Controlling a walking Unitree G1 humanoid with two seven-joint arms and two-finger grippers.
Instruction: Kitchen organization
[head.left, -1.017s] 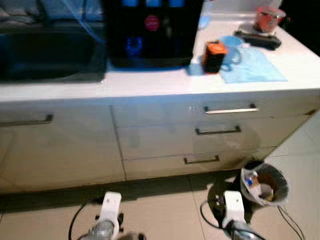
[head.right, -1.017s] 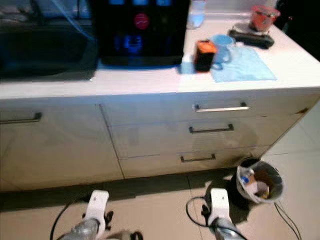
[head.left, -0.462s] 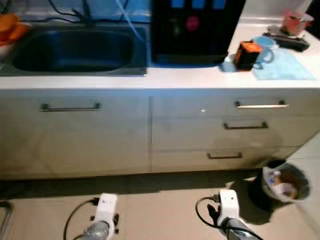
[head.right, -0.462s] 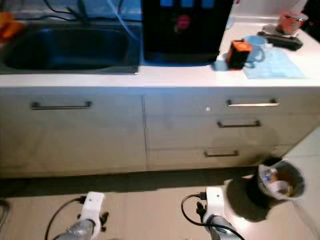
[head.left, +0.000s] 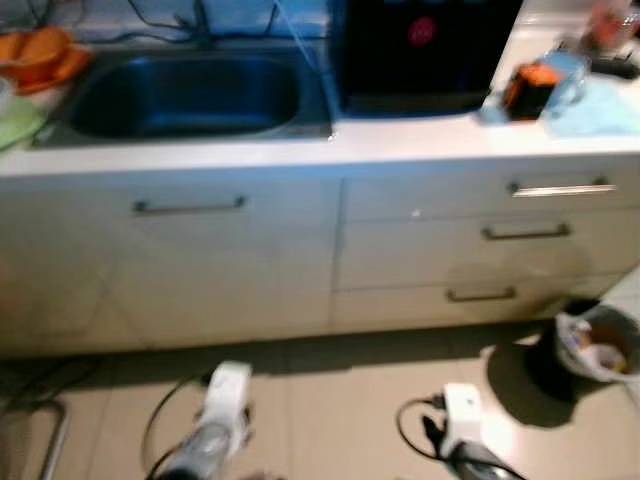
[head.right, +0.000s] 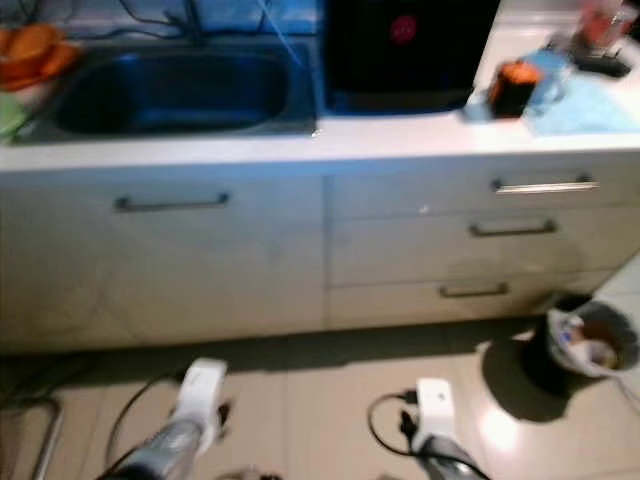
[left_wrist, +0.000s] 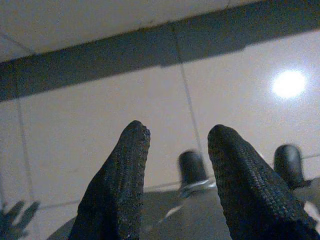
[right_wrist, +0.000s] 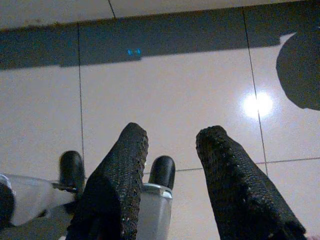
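Left eye view: we faced table (head.left: 400, 140) with sink (head.left: 190, 95), walking step. Left end effector (left_wrist: 175, 165) and right end effector (right_wrist: 167, 165) hung apart, empty. Next: approach table.

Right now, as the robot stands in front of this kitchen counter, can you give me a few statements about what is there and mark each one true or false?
1. A steel sink is set into the counter. True.
2. The waste bin stands on the counter. False: it stands on the floor, at the robot's right, below the drawers.
3. The left gripper has its fingers apart and holds nothing. True.
4. The right gripper is clamped on a cup. False: its fingers are apart with only floor tiles beyond them.
5. An orange-topped object sits on the counter near a light blue cloth. True.
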